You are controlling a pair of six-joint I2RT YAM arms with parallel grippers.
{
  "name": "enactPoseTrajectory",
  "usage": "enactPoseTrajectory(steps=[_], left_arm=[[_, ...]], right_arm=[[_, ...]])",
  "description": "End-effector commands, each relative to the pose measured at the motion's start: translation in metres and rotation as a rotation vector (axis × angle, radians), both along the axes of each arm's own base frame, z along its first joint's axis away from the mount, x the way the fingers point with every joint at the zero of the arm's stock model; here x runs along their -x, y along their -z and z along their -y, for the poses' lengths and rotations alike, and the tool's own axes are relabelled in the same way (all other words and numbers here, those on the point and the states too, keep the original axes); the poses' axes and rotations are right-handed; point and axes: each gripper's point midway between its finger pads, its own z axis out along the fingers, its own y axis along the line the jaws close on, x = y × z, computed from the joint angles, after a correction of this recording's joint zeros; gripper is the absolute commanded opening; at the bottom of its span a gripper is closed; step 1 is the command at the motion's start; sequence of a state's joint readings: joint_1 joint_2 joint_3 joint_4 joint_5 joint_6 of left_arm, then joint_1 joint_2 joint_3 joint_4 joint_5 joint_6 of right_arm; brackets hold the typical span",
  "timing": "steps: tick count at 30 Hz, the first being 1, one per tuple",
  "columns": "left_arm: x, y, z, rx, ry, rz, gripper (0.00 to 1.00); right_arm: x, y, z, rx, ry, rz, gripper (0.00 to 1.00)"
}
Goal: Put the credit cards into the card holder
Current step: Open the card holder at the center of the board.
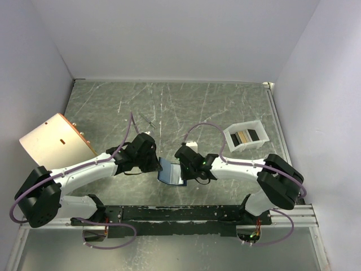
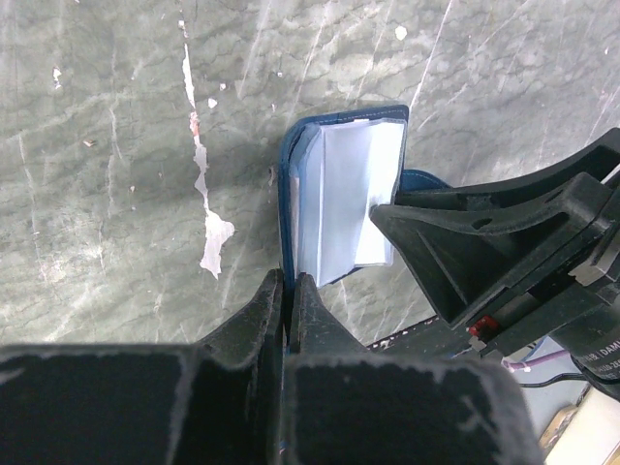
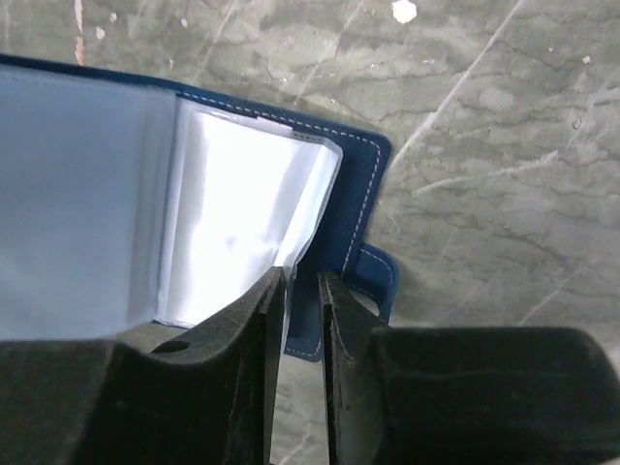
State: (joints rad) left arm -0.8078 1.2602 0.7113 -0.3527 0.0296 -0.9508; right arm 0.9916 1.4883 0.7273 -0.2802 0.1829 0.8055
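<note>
Left hand is clamped on the dark blue folding card holder's cover to hold it open. Right hand is nearly together at a clear plastic sleeve, grip unclear, likely parting a pocket. Dark and tan credit cards lie in the white tray, close together.

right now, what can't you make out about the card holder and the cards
- right wrist: whether the right end effector pinches the clear sleeve; its fingers hide contact
- right wrist: card holder left side, cut off by frame edge
- top view: credit cards in white tray, too small to count
</note>
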Motion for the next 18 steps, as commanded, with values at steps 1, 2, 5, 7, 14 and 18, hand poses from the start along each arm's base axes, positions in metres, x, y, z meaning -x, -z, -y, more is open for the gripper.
enactPoseTrajectory(steps=[1, 2, 5, 7, 14, 18], left_arm=[[-0.01, -0.008, 0.002, 0.003, -0.024, 0.035, 0.07], [-0.01, -0.008, 0.002, 0.004, -0.025, 0.034, 0.07], [-0.01, -0.009, 0.002, 0.006, -0.026, 0.033, 0.07], [-0.01, -0.009, 0.002, 0.007, -0.026, 0.033, 0.07], [-0.007, -0.012, 0.01, 0.046, 0.017, 0.033, 0.09], [-0.003, -0.013, 0.019, 0.091, 0.058, 0.03, 0.2]], right_arm=[[0.021, 0.018, 0.041, 0.171, -0.041, -0.063, 0.21], [0.021, 0.019, 0.044, 0.188, -0.038, -0.061, 0.21], [0.024, 0.026, 0.049, 0.208, -0.044, -0.07, 0.18], [0.026, 0.03, 0.047, 0.2, -0.047, -0.08, 0.16], [0.027, 0.039, 0.047, 0.197, -0.033, -0.088, 0.11], [0.026, 0.041, 0.045, 0.191, -0.032, -0.09, 0.07]])
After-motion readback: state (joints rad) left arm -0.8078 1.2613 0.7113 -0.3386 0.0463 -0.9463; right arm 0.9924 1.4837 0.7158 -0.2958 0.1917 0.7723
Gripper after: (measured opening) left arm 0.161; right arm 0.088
